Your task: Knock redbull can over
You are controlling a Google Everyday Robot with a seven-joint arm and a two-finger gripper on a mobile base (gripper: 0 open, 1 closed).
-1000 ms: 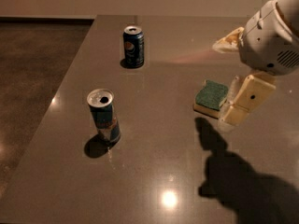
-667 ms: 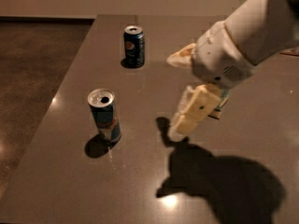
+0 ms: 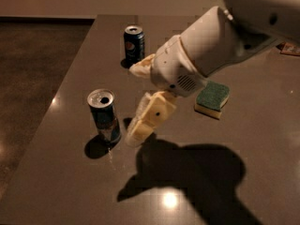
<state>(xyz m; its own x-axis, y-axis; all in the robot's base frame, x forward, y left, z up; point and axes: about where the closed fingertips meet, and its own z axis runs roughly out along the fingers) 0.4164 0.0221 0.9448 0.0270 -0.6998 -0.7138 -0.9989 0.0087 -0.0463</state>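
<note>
The redbull can (image 3: pixel 104 117) stands upright on the dark table (image 3: pixel 70 83), left of centre, with its silver top and pull-tab hole showing. My gripper (image 3: pixel 132 103) is open and empty, just right of the can. Its lower finger (image 3: pixel 146 118) is well above the table, about level with the can's top, and does not touch the can. The upper finger (image 3: pixel 140 65) points left, above and behind the can. The white arm comes in from the upper right.
A shorter dark-blue Pepsi can (image 3: pixel 134 43) stands upright farther back, behind the gripper. A green-and-yellow sponge (image 3: pixel 212 99) lies to the right, partly under the arm. The table's left edge runs close to the redbull can. The arm's shadow falls across the front.
The arm and gripper have swept left across the table, from near the sponge to right beside the redbull can. The can still stands where it was.
</note>
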